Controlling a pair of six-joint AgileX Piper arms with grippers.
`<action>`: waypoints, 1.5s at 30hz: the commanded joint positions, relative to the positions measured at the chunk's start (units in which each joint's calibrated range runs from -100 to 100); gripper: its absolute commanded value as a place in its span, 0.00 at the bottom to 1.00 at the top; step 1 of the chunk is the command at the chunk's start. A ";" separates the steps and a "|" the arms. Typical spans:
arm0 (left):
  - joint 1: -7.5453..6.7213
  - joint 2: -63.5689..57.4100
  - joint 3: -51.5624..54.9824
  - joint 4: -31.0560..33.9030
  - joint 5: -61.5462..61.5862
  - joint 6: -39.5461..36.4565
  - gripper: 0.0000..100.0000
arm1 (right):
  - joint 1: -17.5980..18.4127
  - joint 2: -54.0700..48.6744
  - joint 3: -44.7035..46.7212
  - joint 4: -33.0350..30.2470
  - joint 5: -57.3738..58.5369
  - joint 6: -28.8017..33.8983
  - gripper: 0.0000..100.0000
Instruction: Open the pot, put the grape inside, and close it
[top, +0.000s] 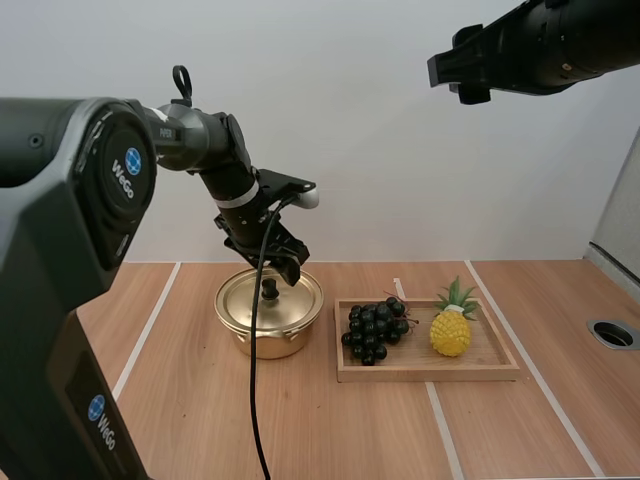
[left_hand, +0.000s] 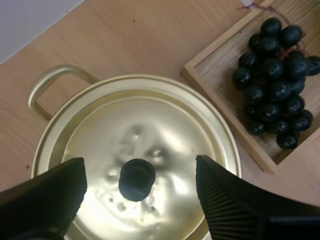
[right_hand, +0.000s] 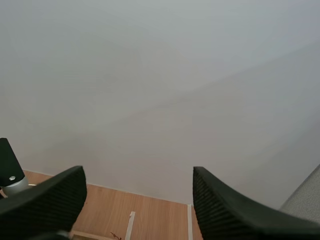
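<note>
A gold pot (top: 268, 318) with its lid (left_hand: 140, 145) on stands on the table, left of a wooden tray (top: 425, 366). The lid's black knob (left_hand: 136, 179) lies between the fingers of my left gripper (left_hand: 140, 192), which hangs open just above it without touching. In the high view my left gripper (top: 283, 270) is right over the lid. A bunch of dark grapes (top: 374, 330) lies in the tray's left half, close beside the pot (left_hand: 274, 75). My right gripper (right_hand: 137, 200) is open, high up and pointed at the wall, with nothing between its fingers.
A toy pineapple (top: 451, 322) stands in the tray's right half. A round hole (top: 613, 334) is set in the table at the far right. White tape lines run across the wooden tabletop.
</note>
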 joint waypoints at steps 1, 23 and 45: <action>-0.22 0.43 -0.07 1.61 -0.93 -1.47 1.00 | -0.17 -0.44 -0.53 0.47 0.24 -0.42 1.00; -0.22 3.36 -0.07 1.50 -2.19 -2.63 1.00 | -0.17 -0.44 -0.53 0.59 0.49 -0.42 1.00; -0.22 4.70 -0.07 1.95 -1.53 -4.26 0.00 | -0.17 -0.44 -0.53 0.59 0.49 -0.42 1.00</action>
